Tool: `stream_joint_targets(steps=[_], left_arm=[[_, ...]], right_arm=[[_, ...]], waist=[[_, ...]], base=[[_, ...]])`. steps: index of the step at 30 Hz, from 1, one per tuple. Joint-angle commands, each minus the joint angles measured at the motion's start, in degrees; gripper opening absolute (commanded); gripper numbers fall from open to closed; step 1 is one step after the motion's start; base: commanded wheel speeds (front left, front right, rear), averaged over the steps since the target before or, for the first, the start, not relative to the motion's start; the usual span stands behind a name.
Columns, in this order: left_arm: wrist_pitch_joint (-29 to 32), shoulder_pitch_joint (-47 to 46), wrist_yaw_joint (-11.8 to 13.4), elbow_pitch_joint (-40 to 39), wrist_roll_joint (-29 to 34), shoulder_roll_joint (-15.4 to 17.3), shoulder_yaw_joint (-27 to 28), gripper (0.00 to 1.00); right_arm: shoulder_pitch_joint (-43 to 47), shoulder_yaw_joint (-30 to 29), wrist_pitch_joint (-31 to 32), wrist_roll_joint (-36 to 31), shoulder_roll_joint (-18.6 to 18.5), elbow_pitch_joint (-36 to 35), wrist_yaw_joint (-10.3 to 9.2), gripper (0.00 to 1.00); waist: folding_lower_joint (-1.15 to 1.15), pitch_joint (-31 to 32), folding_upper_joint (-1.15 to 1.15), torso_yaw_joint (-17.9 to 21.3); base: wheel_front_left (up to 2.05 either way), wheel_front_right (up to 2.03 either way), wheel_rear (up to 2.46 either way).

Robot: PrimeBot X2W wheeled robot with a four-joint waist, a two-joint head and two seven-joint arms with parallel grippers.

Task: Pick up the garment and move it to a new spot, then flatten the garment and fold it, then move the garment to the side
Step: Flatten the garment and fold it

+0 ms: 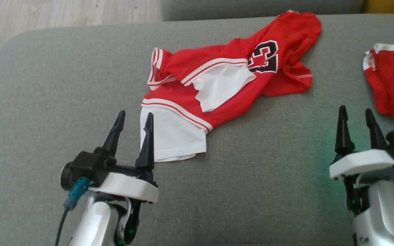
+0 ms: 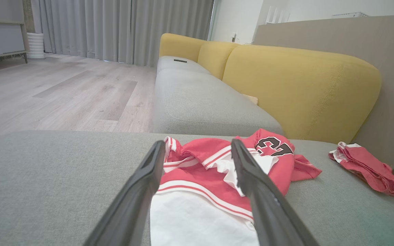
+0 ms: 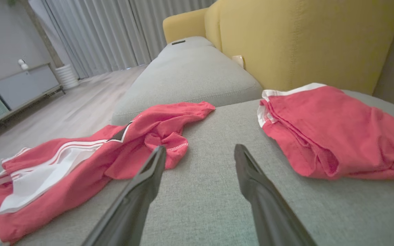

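A crumpled red and white garment (image 1: pixel 224 78) with a black number patch lies across the middle of the grey sofa seat (image 1: pixel 63 85). Its white hem points toward me. My left gripper (image 1: pixel 134 120) stands open at the near left, its right finger just over the white hem edge, nothing between the fingers. In the left wrist view the garment (image 2: pixel 200 191) lies between and beyond the open left gripper (image 2: pixel 197 147). My right gripper (image 1: pixel 356 114) stands open at the near right, empty, over bare cushion. The right wrist view has the garment (image 3: pixel 80 160) left of the right gripper (image 3: pixel 200 150).
A second red garment (image 1: pixel 393 78) lies folded at the right edge of the seat, also in the right wrist view (image 3: pixel 327 133). Yellow sofa backrests (image 2: pixel 299 85) rise behind. Another grey cushion (image 2: pixel 200 99) adjoins beyond; wood floor (image 1: pixel 63 13) lies past the left edge.
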State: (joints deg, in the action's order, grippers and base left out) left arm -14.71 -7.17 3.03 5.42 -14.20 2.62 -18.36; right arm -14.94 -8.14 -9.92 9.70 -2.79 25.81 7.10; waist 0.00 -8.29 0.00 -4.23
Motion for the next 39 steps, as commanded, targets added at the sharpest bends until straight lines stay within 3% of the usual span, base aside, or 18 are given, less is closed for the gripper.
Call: stream_joint_targets(steps=[1,13,27,28,29,39], left_arm=[[-0.29,-2.08,-0.23,-2.02,0.38,0.26,1.16,1.00],[-0.29,-4.06,0.00,-2.04,-0.15,0.26,-0.30,1.00],[-0.29,-4.00,0.27,-2.77,0.11,0.26,-0.09,1.00],[-0.29,-4.08,0.28,-2.78,0.15,0.26,-0.05,1.00],[-0.29,-4.18,0.28,-2.75,0.19,0.26,-0.03,1.00],[-0.29,-3.71,0.27,-1.93,0.19,0.26,0.55,1.00]], right_arm=[[-3.56,1.13,0.64,-1.62,-0.10,-1.50,0.39,1.00],[-15.57,-4.64,6.62,-20.35,-1.02,10.49,0.39,1.00],[-24.47,-11.31,3.32,-29.76,-1.15,24.19,0.39,1.00],[-24.96,-11.84,3.11,-30.22,-1.10,25.06,0.39,0.35],[-25.37,-12.24,2.76,-30.62,-1.04,25.90,0.39,0.00],[-26.59,-12.43,-2.82,-30.10,-0.34,31.82,0.39,0.00]], waist=[[0.00,-1.08,0.00,-0.83],[0.00,-5.84,0.00,-6.23],[0.00,-8.53,0.00,-7.36],[0.00,-8.64,0.00,-7.33],[0.00,-8.71,0.00,-7.27],[0.00,-5.64,0.00,-5.14]], base=[[0.00,0.00,0.00],[0.00,0.00,0.00],[0.00,0.00,0.00],[0.00,0.00,0.00],[0.00,0.00,0.00],[0.00,0.00,0.00]])
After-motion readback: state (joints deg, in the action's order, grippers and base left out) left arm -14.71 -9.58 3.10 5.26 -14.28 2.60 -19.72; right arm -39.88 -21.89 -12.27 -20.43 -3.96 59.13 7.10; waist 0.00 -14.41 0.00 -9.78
